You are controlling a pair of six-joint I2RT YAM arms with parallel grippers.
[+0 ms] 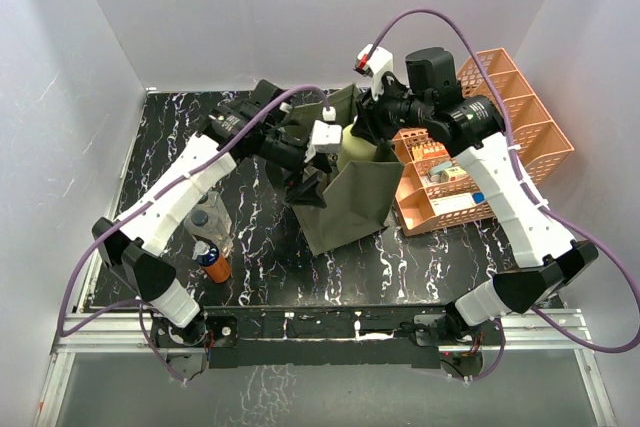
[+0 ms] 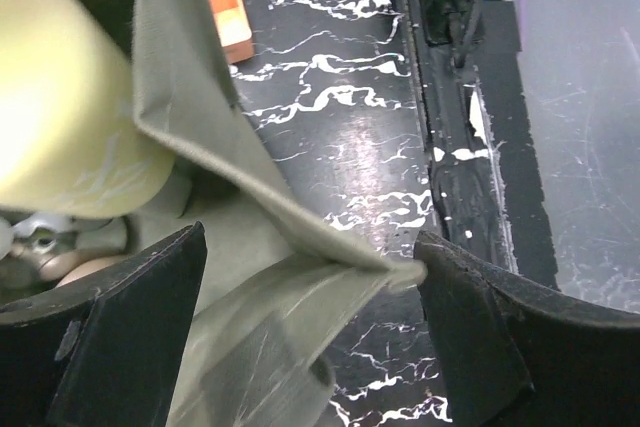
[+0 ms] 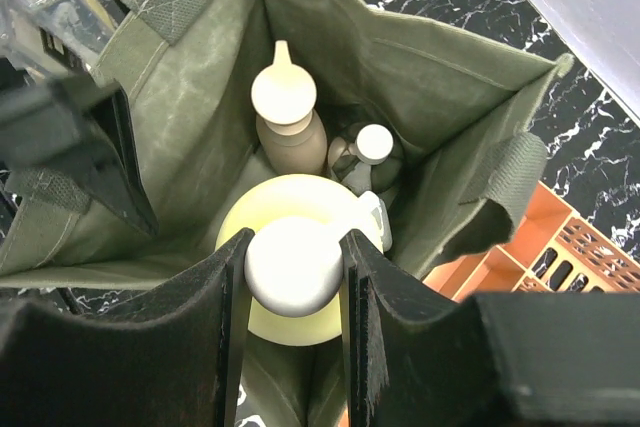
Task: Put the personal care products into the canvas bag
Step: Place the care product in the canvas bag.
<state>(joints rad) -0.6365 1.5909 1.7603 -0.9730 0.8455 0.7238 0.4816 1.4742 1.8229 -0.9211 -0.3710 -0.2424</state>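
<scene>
The olive-green canvas bag (image 1: 350, 202) stands open at the table's middle. My right gripper (image 3: 293, 252) is shut on the white cap of a pale yellow bottle (image 3: 290, 317) and holds it in the bag's mouth (image 1: 357, 135). Lower inside the bag stand a tan bottle with a beige cap (image 3: 285, 112) and a greyish bottle with a white cap (image 3: 372, 152). My left gripper (image 2: 310, 247) is open, its fingers wide on either side of the bag's near rim (image 2: 250, 187). The fabric touches one finger. A clear bottle with a black cap (image 1: 210, 222) and an orange bottle (image 1: 214, 260) are on the table at left.
An orange plastic lattice tray organizer (image 1: 520, 117) with small items stands right of the bag, close to the right arm. White walls enclose the black marbled table (image 1: 260, 257) on three sides. A metal rail runs along the near edge.
</scene>
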